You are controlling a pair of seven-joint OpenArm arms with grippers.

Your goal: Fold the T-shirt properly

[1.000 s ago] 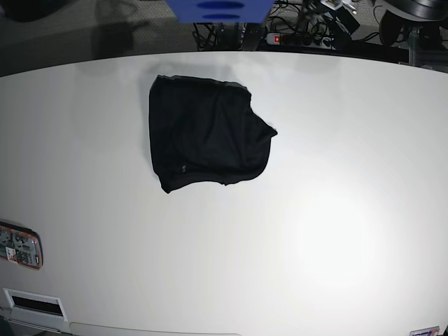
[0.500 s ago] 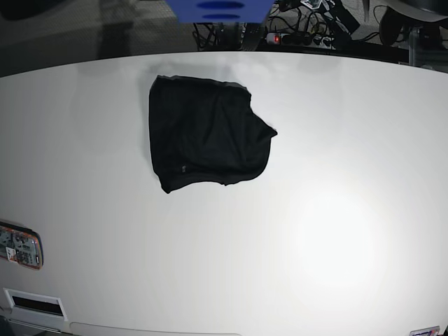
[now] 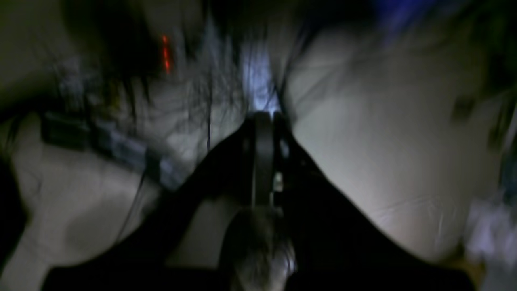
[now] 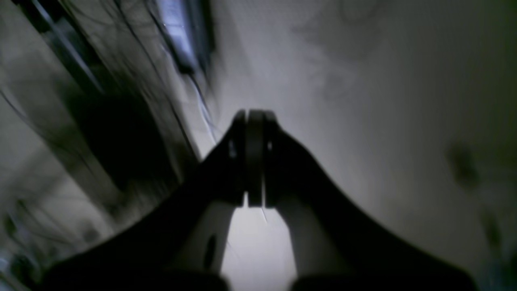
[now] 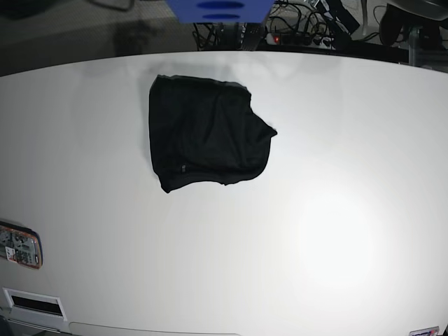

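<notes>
Though folded, T-shirt point(image 5: 204, 133) rumpled

Both claws black: left claw point(image 3: 264, 117), right claw point(image 4: 251, 115), narrow tapered fingers.

Base view: sharp and evenly bright, with a broad soft glare patch on the white tabletop point(image 5: 336, 238) at lower right. Wide-angle distortion bows the tabletop's far edge. The black T-shirt point(image 5: 206, 133) shows little fold detail against the bright surface. Left wrist view: dim, heavily motion-blurred, streaked, with a smeared red light point(image 3: 165, 54). Right wrist view: dim and blurred; the foreground appears only as dark silhouette.
</notes>
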